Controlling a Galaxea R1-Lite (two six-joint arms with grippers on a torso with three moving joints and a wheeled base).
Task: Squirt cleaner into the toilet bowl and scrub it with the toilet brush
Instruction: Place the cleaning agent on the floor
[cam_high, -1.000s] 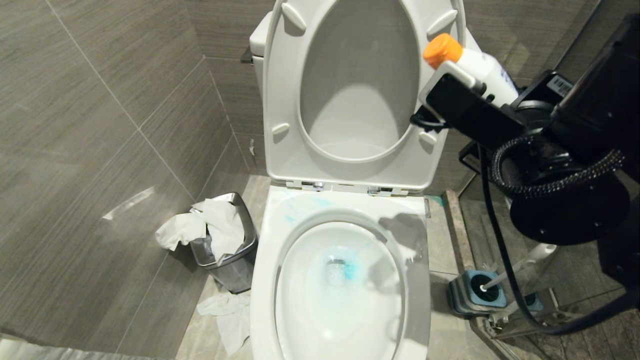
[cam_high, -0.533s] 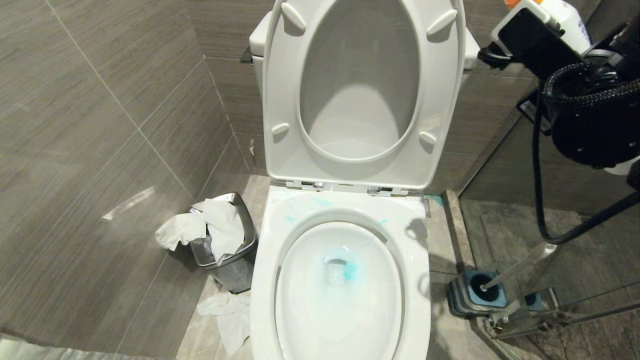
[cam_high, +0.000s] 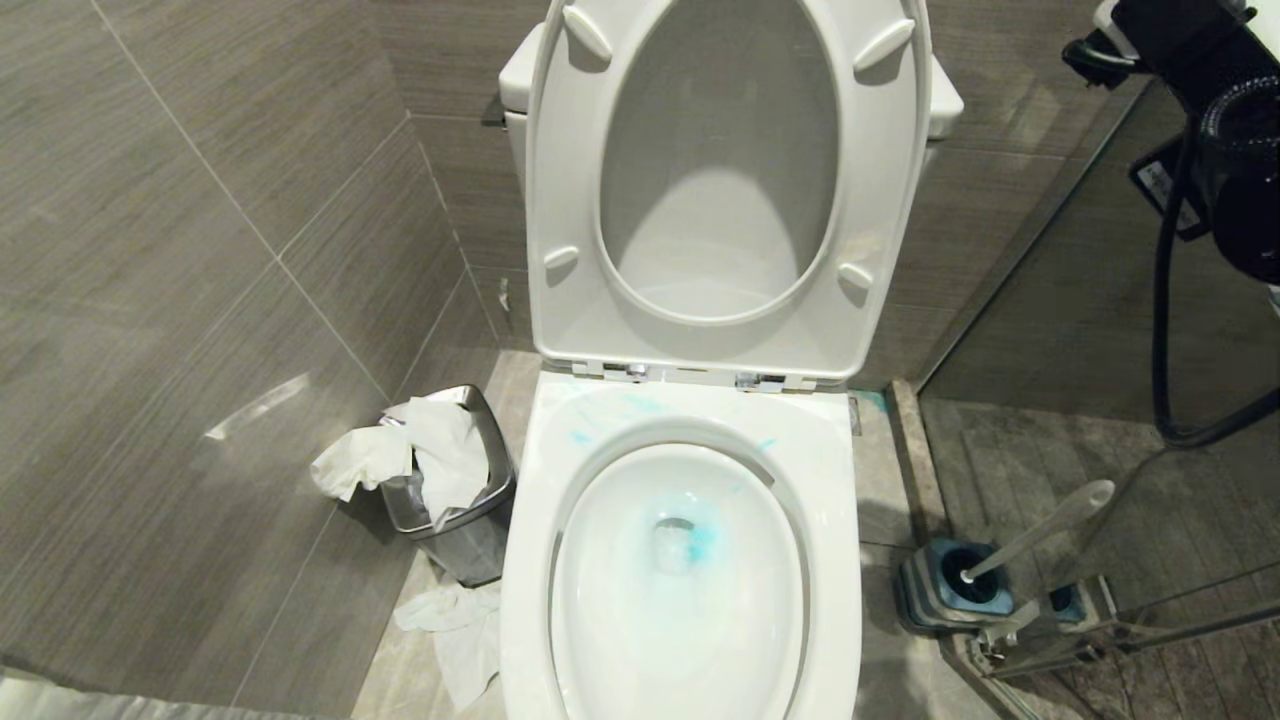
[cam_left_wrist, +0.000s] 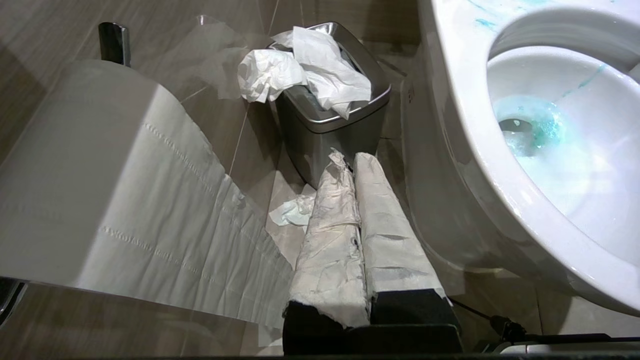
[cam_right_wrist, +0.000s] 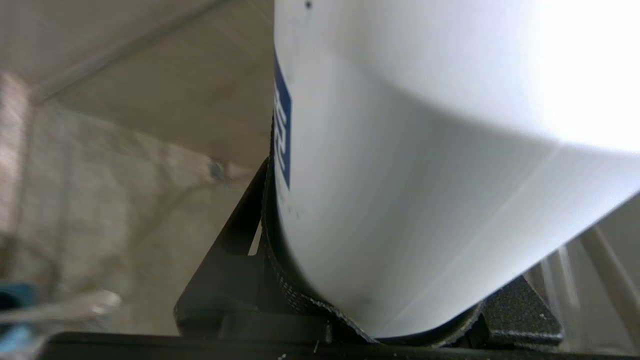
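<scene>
Grey wood-grain wall tiles (cam_high: 200, 220) lined the room above a beige stone floor (cam_high: 410, 630). A small steel bin (cam_high: 460, 530) – overflowing with crumpled white paper (cam_high: 400, 450) – stood against the wall, more paper (cam_high: 460, 630) scattered on the floor beside it.

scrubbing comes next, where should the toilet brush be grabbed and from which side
Probably the upper part of the toilet brush handle, just below the rounded knob. The handle is slim and leans up and away from the toilet bowl, its head sunk in the holder on the floor. Come from above, fingers closing across the shaft, then pull along its lean.
</scene>
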